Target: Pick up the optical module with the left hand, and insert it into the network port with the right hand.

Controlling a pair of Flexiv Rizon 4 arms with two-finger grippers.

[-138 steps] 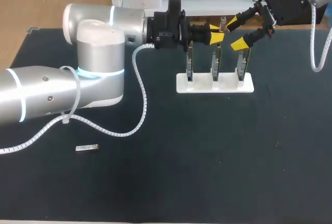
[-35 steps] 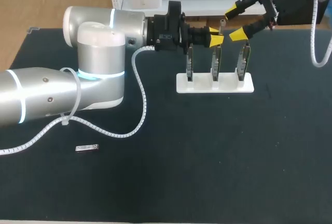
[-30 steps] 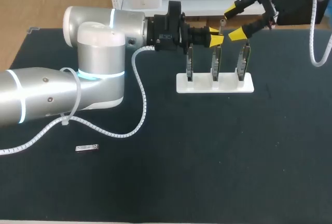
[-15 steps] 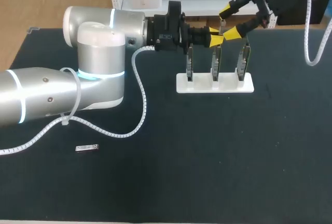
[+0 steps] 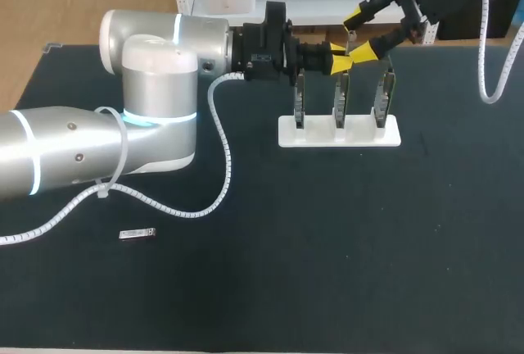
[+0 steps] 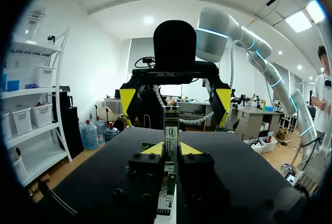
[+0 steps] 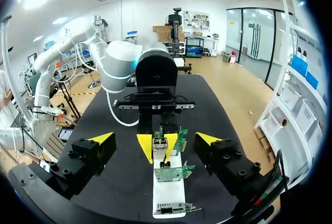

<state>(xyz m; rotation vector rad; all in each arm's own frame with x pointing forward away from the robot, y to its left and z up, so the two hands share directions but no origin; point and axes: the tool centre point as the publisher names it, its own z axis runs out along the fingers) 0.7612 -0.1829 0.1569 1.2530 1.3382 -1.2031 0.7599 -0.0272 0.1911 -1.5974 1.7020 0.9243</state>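
Observation:
My left gripper (image 5: 341,56) is shut on a small silver optical module (image 5: 350,40), held upright above the middle network card (image 5: 341,98). In the left wrist view the module (image 6: 170,129) stands between my yellow fingertips (image 6: 153,149). My right gripper (image 5: 361,36) is open, and its two yellow tips stand on either side of the module without touching it. In the right wrist view the module (image 7: 160,144) sits midway between my wide-apart fingers (image 7: 101,138). Three green network cards stand in a white holder (image 5: 339,133).
A second silver module (image 5: 137,233) lies flat near the table's front left. My left arm (image 5: 155,100) spans the left half of the black table (image 5: 344,247), with its white spiral cable (image 5: 223,165) trailing over the surface.
My right gripper has shifted left and slightly up, so its open fingers now straddle the held module. The left arm and the module have not moved.

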